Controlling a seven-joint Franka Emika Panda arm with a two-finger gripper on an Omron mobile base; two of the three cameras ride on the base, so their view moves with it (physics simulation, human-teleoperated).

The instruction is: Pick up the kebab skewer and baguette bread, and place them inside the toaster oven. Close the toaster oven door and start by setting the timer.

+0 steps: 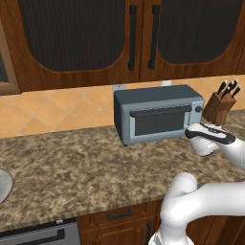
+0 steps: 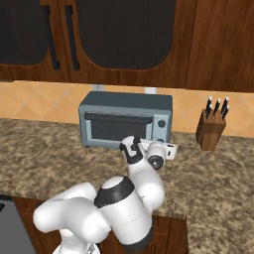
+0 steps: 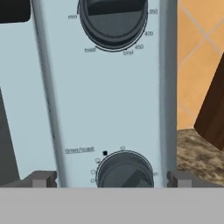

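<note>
The grey-blue toaster oven (image 1: 158, 112) (image 2: 126, 119) stands at the back of the counter. The toaster oven door (image 1: 160, 120) (image 2: 118, 128) is closed, and nothing shows through its dark glass. My gripper (image 1: 188, 132) (image 2: 167, 147) (image 3: 113, 178) is open at the oven's lower right front, right before the knob panel. In the hand view the timer knob (image 3: 124, 171) sits between my two fingertips (image 3: 41, 178), close but apart from both. A larger temperature knob (image 3: 113, 19) is above it. The kebab skewer and baguette bread are out of view.
A wooden knife block (image 1: 220, 103) (image 2: 211, 124) (image 3: 212, 109) stands just right of the oven. A grey round rim (image 1: 2, 184) shows at the counter's left edge. Dark wood cabinets hang above the oven. Speckled counter (image 1: 86, 167) stretches out in front.
</note>
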